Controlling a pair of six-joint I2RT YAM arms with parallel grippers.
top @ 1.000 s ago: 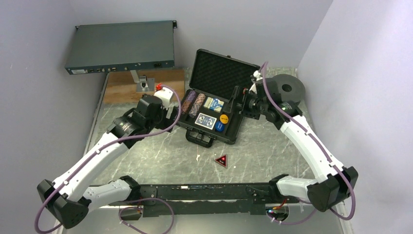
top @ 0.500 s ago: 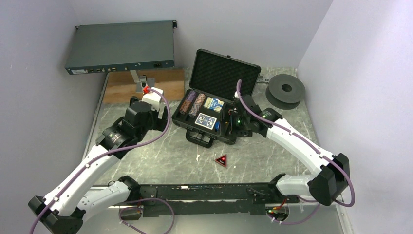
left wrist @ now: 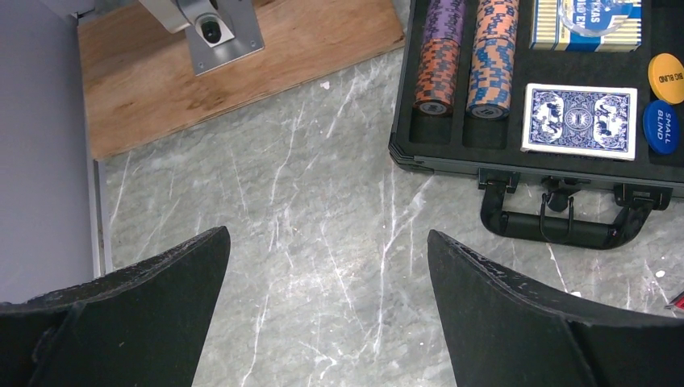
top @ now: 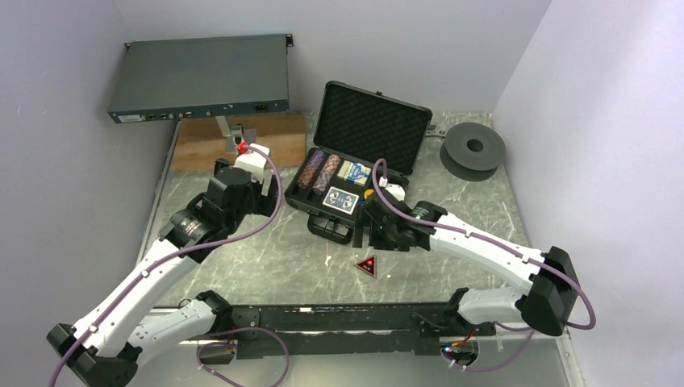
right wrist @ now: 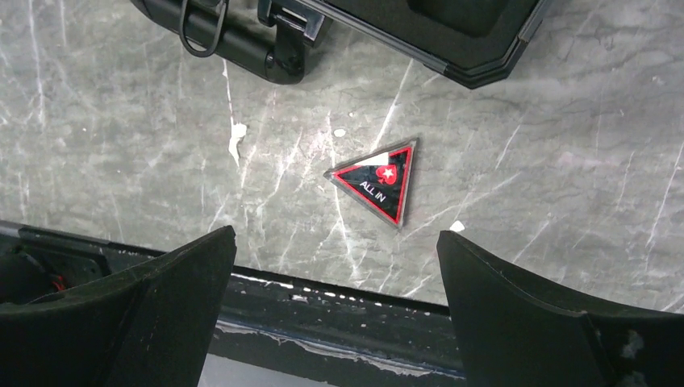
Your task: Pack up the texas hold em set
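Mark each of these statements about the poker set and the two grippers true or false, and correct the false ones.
1. The briefcase has its lid open. True.
2. The triangle button lies inside the briefcase. False: it lies on the table, outside the case, near its handle.
3. The right gripper is open and holds nothing. True.
4. The left gripper grips one of the chip rolls. False: it is open and empty above bare table, and both rolls lie in their slots in the briefcase.
5. A blue card deck lies flat in the briefcase. True.
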